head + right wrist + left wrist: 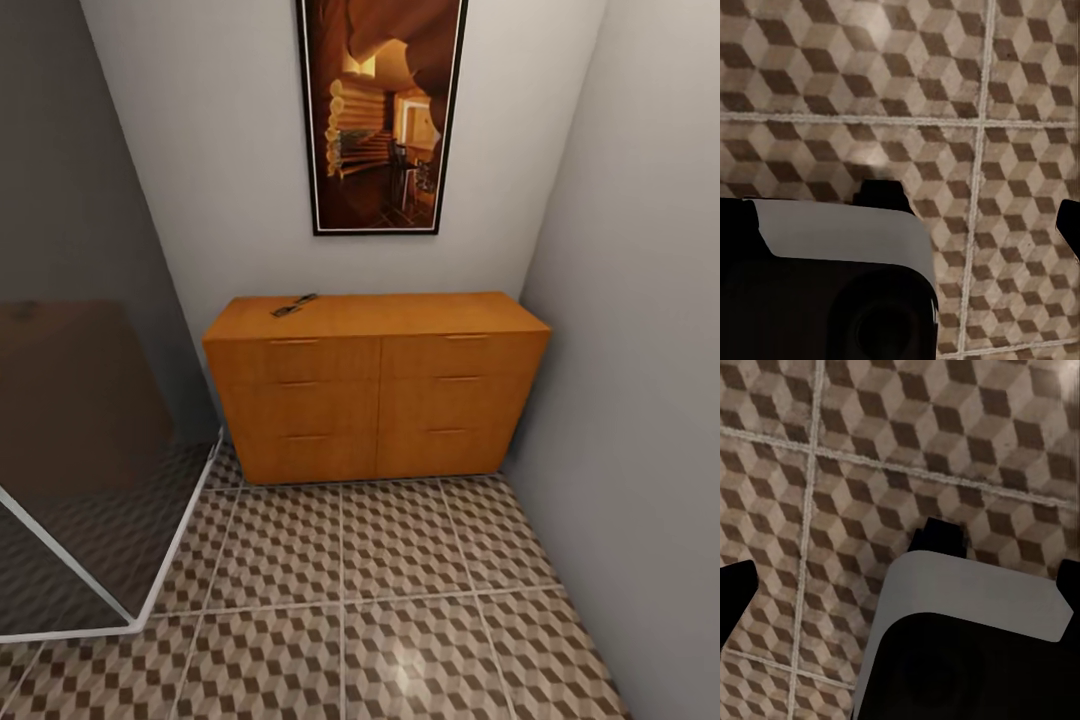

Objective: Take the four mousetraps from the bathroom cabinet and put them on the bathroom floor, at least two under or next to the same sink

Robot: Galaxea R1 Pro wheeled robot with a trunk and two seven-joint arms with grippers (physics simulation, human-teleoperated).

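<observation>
The orange-brown cabinet (378, 385) stands against the far wall with all six drawers shut. Small dark flat mousetraps (295, 305) lie close together on its top near the left end; how many there are I cannot tell. The cube-patterned bathroom floor (400, 620) stretches from the cabinet toward me. In the left wrist view my left gripper (900, 585) hangs over the tiles, its dark fingertips (733, 589) wide apart at the frame edges and holding nothing. My right gripper (900, 221) is also open over the floor (945, 90), one fingertip (1069, 225) at the edge.
A glass shower screen with a white frame (170, 545) closes off the left side. A grey wall (640, 350) runs along the right, right beside the cabinet. A framed picture (382, 115) hangs above the cabinet. My grey and black base (967, 652) sits below the grippers.
</observation>
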